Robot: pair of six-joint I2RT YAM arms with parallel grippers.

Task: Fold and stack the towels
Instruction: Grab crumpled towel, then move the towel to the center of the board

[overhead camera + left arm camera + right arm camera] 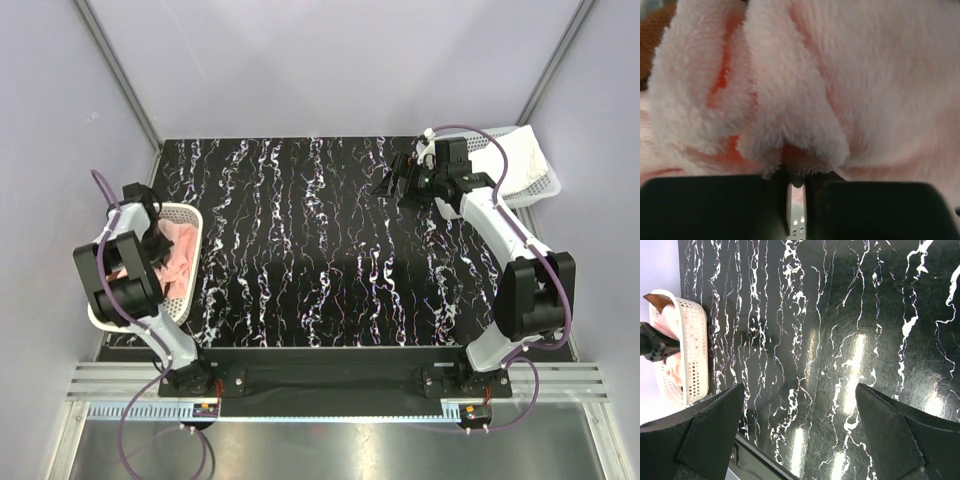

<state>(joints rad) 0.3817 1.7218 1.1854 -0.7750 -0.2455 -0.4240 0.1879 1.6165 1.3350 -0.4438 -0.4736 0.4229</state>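
In the left wrist view, jaws pinch the pink towel [805,100].

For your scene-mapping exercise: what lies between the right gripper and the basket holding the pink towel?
Only bare marbled tabletop, seen in the top and right wrist views.

Black marble-pattern worktop [320,250] with white veining ran wall to wall. Plain pale lilac panels enclosed it: back wall [330,60], left wall [50,150] and right wall [610,120]. Grey metal struts ran up the two back corners [118,75] [552,70]. A ribbed aluminium rail [340,382] sat along the near edge, with dull grey sheet metal [330,450] below it. Overhead light showed as soft glare patches [855,347] on the glossy top.
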